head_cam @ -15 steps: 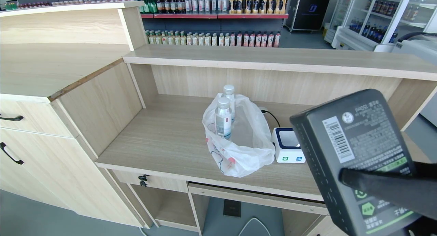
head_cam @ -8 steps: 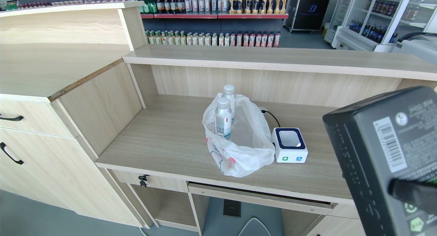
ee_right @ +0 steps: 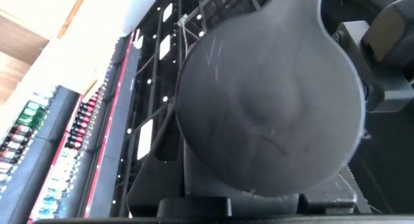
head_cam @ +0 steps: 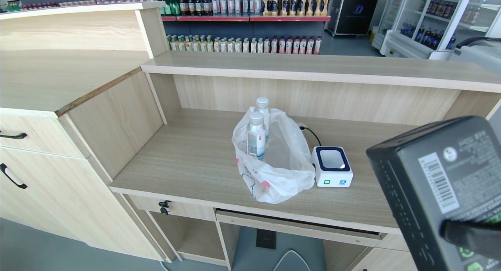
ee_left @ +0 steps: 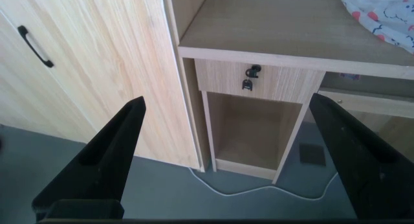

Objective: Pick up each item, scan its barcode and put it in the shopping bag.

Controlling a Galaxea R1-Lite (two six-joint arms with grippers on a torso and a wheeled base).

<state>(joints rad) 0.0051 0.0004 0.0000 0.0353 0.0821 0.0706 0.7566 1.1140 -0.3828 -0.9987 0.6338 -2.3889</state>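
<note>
Scanning is the step in hand. At lower right, the right gripper (head_cam: 469, 233) clamps a black boxy package (head_cam: 442, 192), barcode facing the camera. Next, that label needs turning toward the white, blue-rimmed scanner (head_cam: 332, 166) at centre, beside the translucent plastic shopping bag (head_cam: 274, 173). The left gripper (ee_left: 228, 101) gapes wide, empty.

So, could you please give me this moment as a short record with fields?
Held item: black carton, clamped in the right gripper, held up right of the scanner
Barcode: on the carton face that shows in the head view
Scanner: white, on the counter, beside the shopping bag
Shopping bag: open, two bottles standing inside
Left gripper: open, empty, above counter height
</note>
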